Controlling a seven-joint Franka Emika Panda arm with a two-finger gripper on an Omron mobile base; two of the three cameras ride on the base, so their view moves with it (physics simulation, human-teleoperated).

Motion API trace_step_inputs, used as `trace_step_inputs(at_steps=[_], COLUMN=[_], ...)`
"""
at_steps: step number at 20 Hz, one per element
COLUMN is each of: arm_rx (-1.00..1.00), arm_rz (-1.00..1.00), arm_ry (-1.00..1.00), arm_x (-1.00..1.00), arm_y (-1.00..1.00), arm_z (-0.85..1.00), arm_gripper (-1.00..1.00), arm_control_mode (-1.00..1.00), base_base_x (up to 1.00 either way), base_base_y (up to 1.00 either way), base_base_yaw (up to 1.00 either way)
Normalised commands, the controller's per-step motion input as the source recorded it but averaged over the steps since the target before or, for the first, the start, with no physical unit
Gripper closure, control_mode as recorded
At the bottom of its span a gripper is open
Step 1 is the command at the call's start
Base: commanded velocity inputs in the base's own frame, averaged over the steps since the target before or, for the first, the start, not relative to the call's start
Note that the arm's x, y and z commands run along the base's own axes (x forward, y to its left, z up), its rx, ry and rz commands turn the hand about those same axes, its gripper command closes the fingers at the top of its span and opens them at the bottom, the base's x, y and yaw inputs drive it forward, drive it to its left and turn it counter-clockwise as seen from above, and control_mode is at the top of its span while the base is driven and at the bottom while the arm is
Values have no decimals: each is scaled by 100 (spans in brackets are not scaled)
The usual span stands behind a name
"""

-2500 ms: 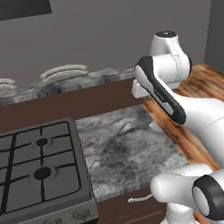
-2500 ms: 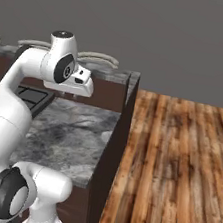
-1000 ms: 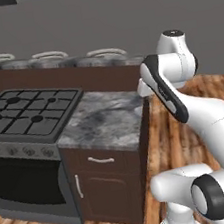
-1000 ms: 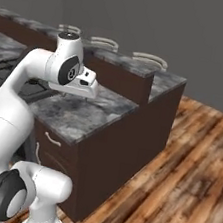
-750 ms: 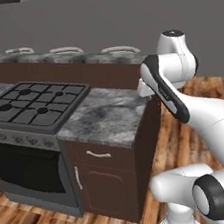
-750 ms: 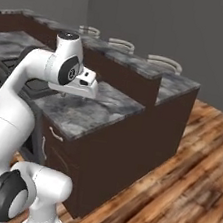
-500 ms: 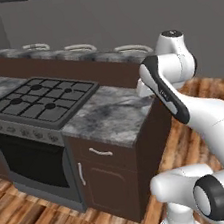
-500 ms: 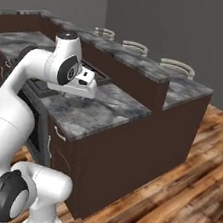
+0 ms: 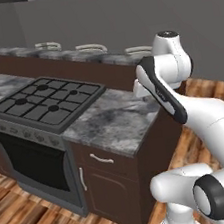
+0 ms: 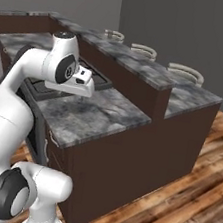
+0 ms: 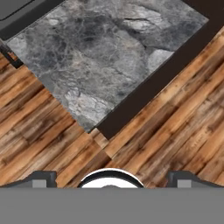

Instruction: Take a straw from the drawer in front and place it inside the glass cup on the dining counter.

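A: From the left base view, the shallow dark brown wooden drawer with the curved pale metal handle [image 9: 101,158] sits shut under the near edge of the grey marble table [image 9: 116,123] beside the black gas stove [image 9: 46,97]. The thin pale yellow straw should be inside it, but nothing of it is visible. The white arm [image 9: 166,83] hangs high over the table's right end, well apart from the handle.

B: So the risk is distance?

A: Partly. I judge the hand would have a long way down and round the table's front edge to reach it, and a careless swing could knock that edge.

B: And the right base view?

A: The long grey marbled stone dining counter on its dark brown base [image 10: 141,62] runs behind the table, a step higher. I can't make out the small clear glass cup on it; it may be too faint to see. The gripper [image 10: 86,86] points down over the table near the stove. Searching for a near-invisible cup later could end in a missed drop.

B: The hand view?

A: It looks down on the table's corner and the brown plank floor [image 11: 166,131]. The two dark tips sit at the bottom, well apart, so the jaws are wide with nothing between them. The drawer isn't in front of them, so closing now would catch air.
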Motion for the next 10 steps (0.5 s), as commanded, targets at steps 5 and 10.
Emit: trace_step_inputs(at_steps=[5, 10], arm_rx=[-2, -23], arm_rz=[6, 3], arm_ry=[0, 2], arm_x=[-1, -6], arm_y=[14, 96], arm_z=[0, -12], arm_gripper=[-100, -100], arm_control_mode=[-100, -100], base_base_x=[3, 0], base_base_y=[-1, 0], base_base_yaw=[3, 0])
